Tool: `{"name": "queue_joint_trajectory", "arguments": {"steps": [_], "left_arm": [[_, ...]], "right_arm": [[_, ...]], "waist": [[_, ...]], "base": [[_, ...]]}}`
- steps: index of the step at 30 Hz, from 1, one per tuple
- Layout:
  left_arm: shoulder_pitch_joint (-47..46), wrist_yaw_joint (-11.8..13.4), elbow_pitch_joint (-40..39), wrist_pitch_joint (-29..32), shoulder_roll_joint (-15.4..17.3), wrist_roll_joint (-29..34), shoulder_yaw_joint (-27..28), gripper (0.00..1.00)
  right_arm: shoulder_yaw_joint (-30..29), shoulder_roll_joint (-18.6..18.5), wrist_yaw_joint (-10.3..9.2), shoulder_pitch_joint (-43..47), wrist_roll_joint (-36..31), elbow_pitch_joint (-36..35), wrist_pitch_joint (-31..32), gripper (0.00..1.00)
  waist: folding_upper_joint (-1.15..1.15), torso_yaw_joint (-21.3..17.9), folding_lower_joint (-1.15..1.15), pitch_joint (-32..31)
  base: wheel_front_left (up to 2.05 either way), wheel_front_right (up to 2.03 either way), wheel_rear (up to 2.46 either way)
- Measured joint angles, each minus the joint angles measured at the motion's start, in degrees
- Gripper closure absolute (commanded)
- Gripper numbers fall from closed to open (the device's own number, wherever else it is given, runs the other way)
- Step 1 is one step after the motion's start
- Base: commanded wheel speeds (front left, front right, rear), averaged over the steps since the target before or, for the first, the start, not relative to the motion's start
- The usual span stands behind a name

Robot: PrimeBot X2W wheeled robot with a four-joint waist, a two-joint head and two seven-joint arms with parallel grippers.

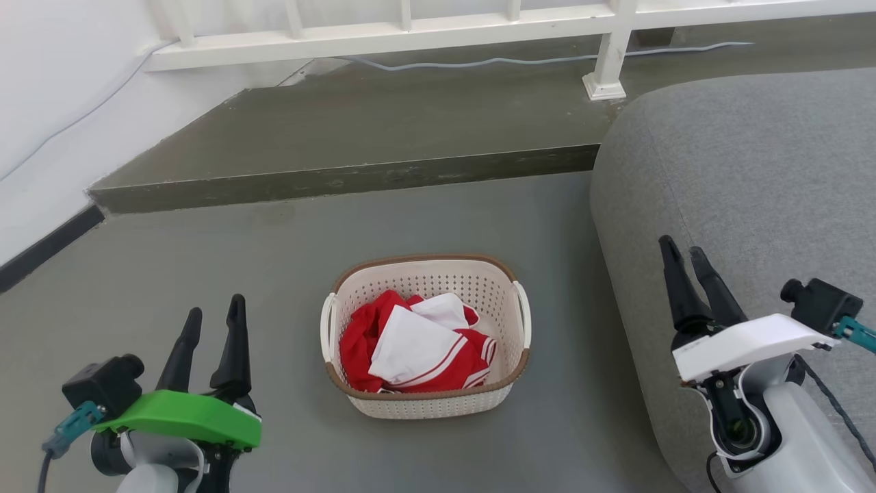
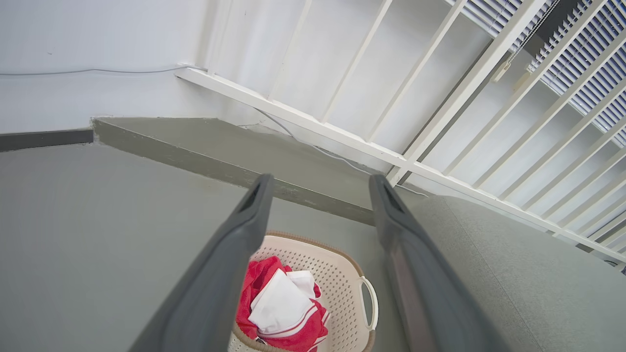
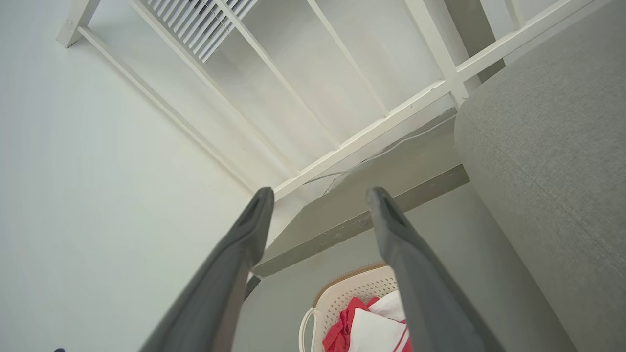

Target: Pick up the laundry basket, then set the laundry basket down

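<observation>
Hovering clear of laundry basket (image 1: 438, 281), left pincer (image 1: 215, 305) and right pincer (image 1: 681, 245) both parted, apparently holding nothing.

- I see my left gripper (image 2: 320, 183) with its two dark fingers spread apart, holding nothing.
- Low between them, the laundry basket (image 2: 337, 274) sits on the grey floor (image 2: 98, 234), with red and white clothes (image 2: 281, 308) inside.
- A grey sofa (image 2: 513, 274) lies near the basket, toward this view's right.
- Beyond are a raised step (image 2: 220, 156) and a white railing (image 2: 342, 137).
</observation>
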Motion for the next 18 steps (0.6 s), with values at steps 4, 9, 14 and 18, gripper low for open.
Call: {"name": "queue_joint_trajectory", "arguments": {"steps": [4,9,14,18], "left_arm": [[0.0,0.5,-0.3,-0.8,0.0,3.8,-0.2,0.00],[0.0,0.7,-0.6,-1.8,-0.1,8.6,-0.7,0.00],[0.0,1.1,-1.0,-2.9,-0.3,12.8,-1.2,0.00],[-0.1,1.5,-1.1,-3.5,-0.5,15.8,-1.5,0.00]], "right_arm": [[0.6,-0.2,-0.57,-0.5,-4.2,-0.4,-0.8,0.00],[1.4,-0.1,-1.14,-0.9,-9.2,-0.6,-1.9,0.00],[2.0,0.0,-1.89,-0.9,-13.8,-0.7,-2.7,0.00],[2.3,0.1,-2.07,-1.1,-17.2,-0.7,-3.5,0.00]], "waist": [[0.00,0.0,0.00,0.2],[0.00,0.0,0.00,0.3],[0.00,0.0,0.00,0.5],[0.00,0.0,0.00,0.6]], "base": [[0.00,0.00,0.00],[0.00,0.00,0.00],[0.00,0.00,0.00],[0.00,0.00,0.00]]}}
